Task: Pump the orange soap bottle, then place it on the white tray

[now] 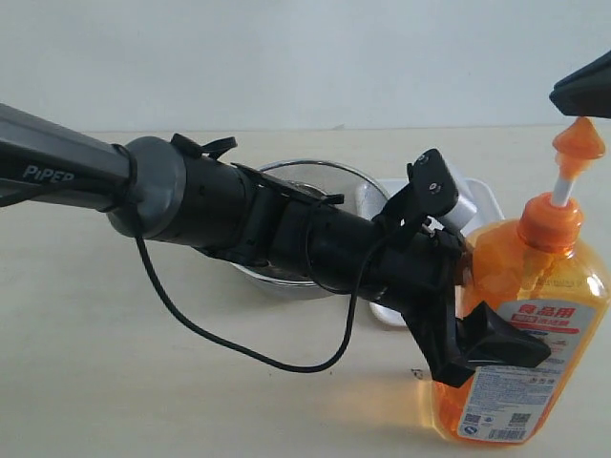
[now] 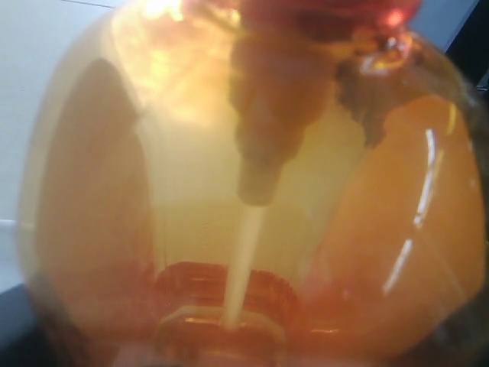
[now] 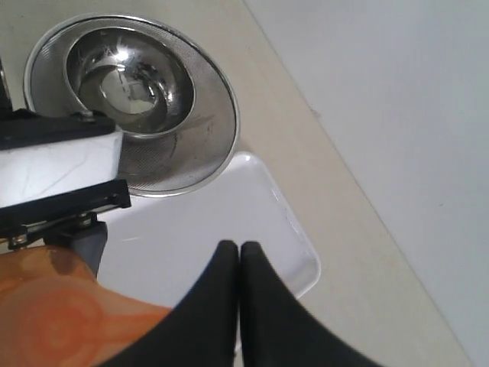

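Holding: left gripper (image 1: 485,329) clamped on soap bottle (image 1: 535,277) mid-body
Bottle: upright on table (image 1: 95,372), in front of tray (image 1: 480,203), not on it
Right gripper (image 3: 234,249): jaws pressed together, empty, right above pump head (image 1: 579,141); contact unclear
Label (image 1: 535,348): white and red, Chinese characters, small print unreadable
Arm (image 1: 57,157): "PiPER"
Tray: edge against steel bowl (image 3: 130,99)
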